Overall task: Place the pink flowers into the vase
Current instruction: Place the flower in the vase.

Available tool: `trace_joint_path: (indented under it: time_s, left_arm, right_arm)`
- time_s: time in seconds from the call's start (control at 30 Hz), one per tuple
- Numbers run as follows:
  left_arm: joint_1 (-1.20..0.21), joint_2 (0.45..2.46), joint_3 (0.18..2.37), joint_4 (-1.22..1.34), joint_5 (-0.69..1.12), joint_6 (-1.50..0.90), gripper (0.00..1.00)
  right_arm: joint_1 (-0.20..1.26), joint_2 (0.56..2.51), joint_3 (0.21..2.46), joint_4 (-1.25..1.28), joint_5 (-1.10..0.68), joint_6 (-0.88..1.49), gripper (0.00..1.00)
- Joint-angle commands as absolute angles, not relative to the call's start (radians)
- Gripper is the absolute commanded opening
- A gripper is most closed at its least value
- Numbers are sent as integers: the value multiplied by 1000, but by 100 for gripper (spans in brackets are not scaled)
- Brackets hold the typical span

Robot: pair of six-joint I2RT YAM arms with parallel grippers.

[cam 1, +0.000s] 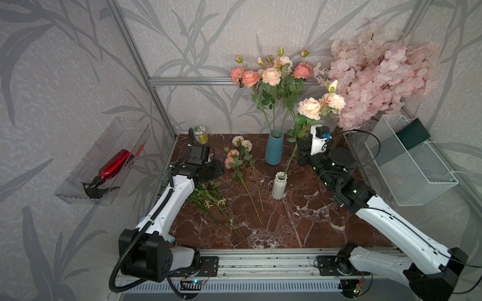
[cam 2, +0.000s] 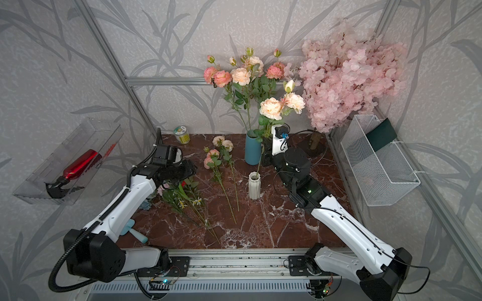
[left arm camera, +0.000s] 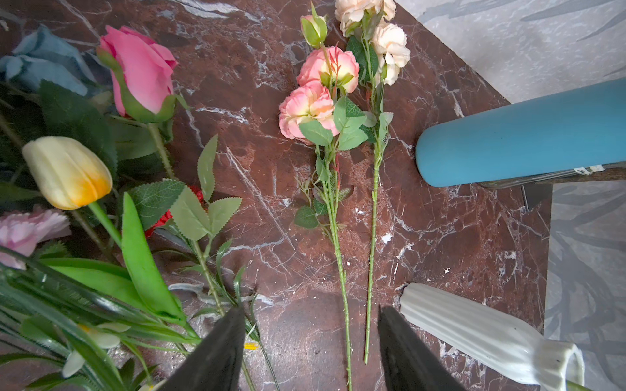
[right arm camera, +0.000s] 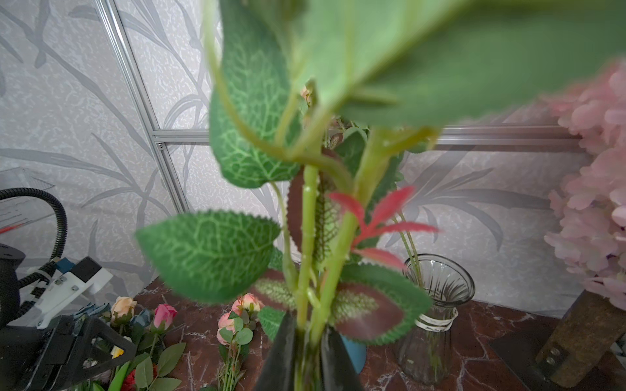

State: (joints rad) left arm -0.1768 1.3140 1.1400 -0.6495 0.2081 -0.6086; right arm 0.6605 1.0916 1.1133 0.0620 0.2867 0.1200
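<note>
Now my right claw (cam 1: 302, 150) is clenched on the green stems of a peach spray (cam 1: 310, 108). In its wrist view my black fingers (right arm camera: 281, 355) sit tight against both sides of the stems, and serrated leaves crowd the lens. The spray's two full peach heads and one pale bud stand above that claw. Its stem slants down from the claw into the mouth of the white ribbed vase (cam 1: 279, 187), which stands upright below the claw, on the side nearer my base. The blue vase (cam 1: 273, 149) stands just beside the claw on its left. Pink and peach heads (cam 1: 271, 75) rise high above that vase. A clear glass vase (right arm camera: 437, 304) with thin stems in it stands near the claw on the far side.

My left claw (left arm camera: 311, 311) is released, jaws wide apart, and hovers over the marble table (cam 1: 313, 221) holding nothing. Two more sprays lie flat ahead of it, side by side and apart from both vases. One is salmon pink (left arm camera: 318, 101), the other pale peach (left arm camera: 389, 50), and their cut stem ends reach back between its fingers. On that claw's left lies a loose pile with a pink rose (left arm camera: 142, 67), a yellow tulip (left arm camera: 67, 172) and grassy leaves.
</note>
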Motion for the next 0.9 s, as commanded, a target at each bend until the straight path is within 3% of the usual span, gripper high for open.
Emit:
trace_joint_path:
  time_s: [0.0,0.27,0.5,0.87]
  left_arm:
    - [-189,1318,1171,-643,180,-627,64]
    - [-222,1331,1158,-626,157,-658,65]
    - [-244,1357,1146,-625,110,-721,63]
    - [-262,1384,1166,-614,110,-730,62]
  right_arm:
    - [652,1077,1106,71,277,131,20]
    - [645,1049,1114,27,270,134,36]
    - [644,1040,1194,-160,319,164,48]
    - [645,1089,1237,-316,344,189,54]
